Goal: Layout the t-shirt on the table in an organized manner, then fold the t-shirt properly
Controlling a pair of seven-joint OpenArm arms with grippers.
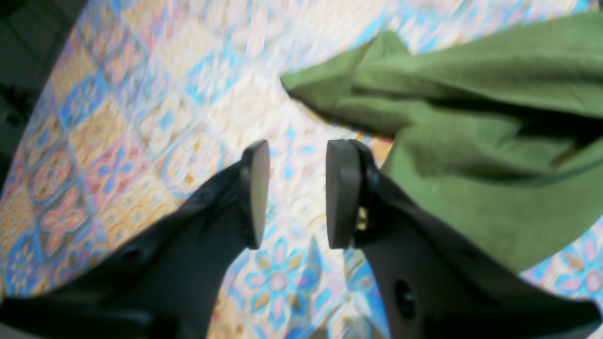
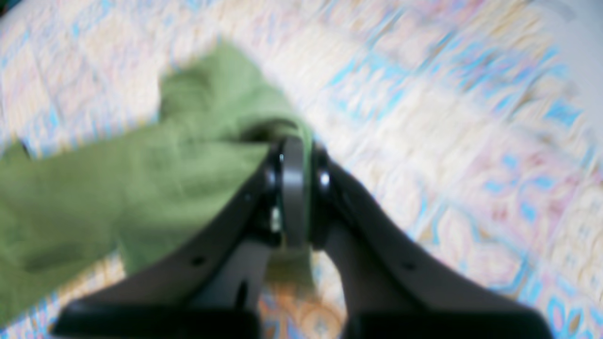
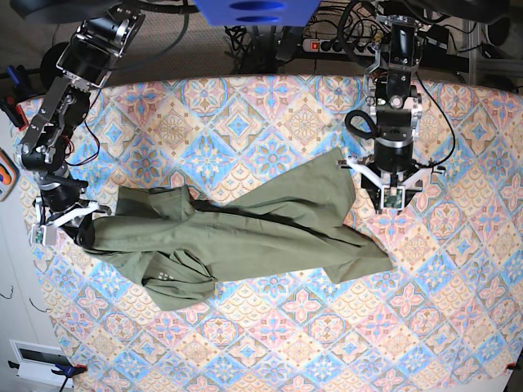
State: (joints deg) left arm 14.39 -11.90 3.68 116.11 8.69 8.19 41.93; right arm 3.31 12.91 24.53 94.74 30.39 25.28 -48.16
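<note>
Base view: the t-shirt (image 3: 245, 233) is lying stretched and crumpled across the middle of the table (image 3: 270, 343), one end pinched by the right gripper (image 3: 82, 229).

Olive-green and wrinkly, the shirt is running out from the right gripper in long twisted folds, and that gripper's jaws are pressing together on a bunched edge of cloth, as the right wrist view shows (image 2: 294, 155). Its arm is reaching down along the table's edge, elbow bent. The left gripper (image 3: 391, 198) is hanging just beside the shirt's opposite end, pointing down at a slant from an upright arm, its fingers (image 1: 256, 188) standing apart with nothing but patterned tabletop between them; green fabric (image 1: 471, 141) is lying close alongside one finger.
</note>
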